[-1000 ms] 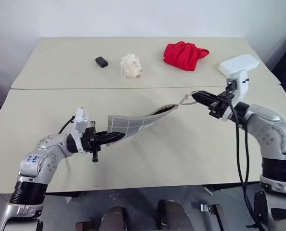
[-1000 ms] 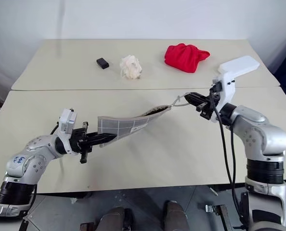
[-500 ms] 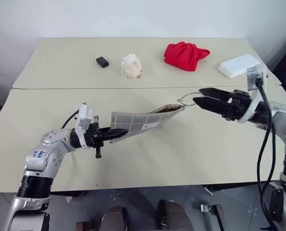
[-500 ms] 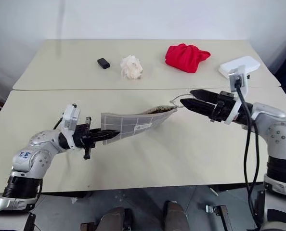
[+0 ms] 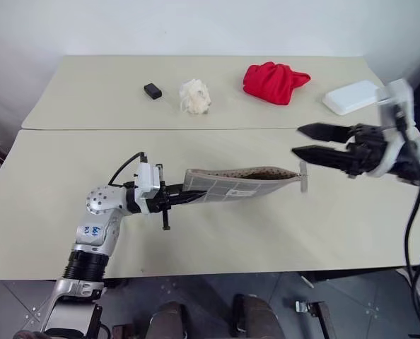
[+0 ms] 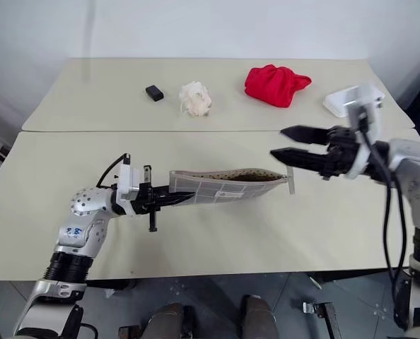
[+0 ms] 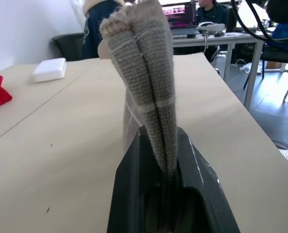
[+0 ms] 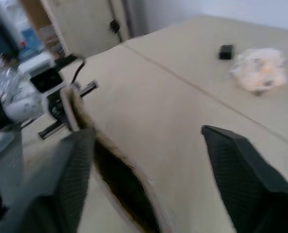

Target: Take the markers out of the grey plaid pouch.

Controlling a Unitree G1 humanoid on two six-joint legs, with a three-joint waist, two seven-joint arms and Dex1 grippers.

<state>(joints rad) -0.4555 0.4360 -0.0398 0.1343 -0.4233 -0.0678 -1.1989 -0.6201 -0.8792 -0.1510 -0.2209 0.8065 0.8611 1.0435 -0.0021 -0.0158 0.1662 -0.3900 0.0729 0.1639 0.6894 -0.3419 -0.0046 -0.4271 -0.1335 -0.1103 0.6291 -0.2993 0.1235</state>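
Since a second ago my right gripper (image 5: 300, 140) has let go of the thin loop at the corner of the grey plaid pouch (image 5: 238, 183) and drawn back from it; its two black fingers now stand apart, one above the other, empty, just beside the pouch's free end and clear of it; my left gripper (image 5: 184, 198) has swung in toward the middle of the near table (image 5: 47, 183), and the pouch, which sagged between both grippers before, now sticks out nearly level over the table; my left gripper's fingers (image 7: 134, 167) are clamped on the pouch's end, the fabric pinched between them; the zip edge faces up and gapes, showing the tan dotted lining; I cannot see the markers; on the far table lie a small black block (image 5: 152, 90), a crumpled white wad (image 5: 195, 96), a red cloth bundle (image 5: 273, 80) and a white box (image 5: 350, 97).
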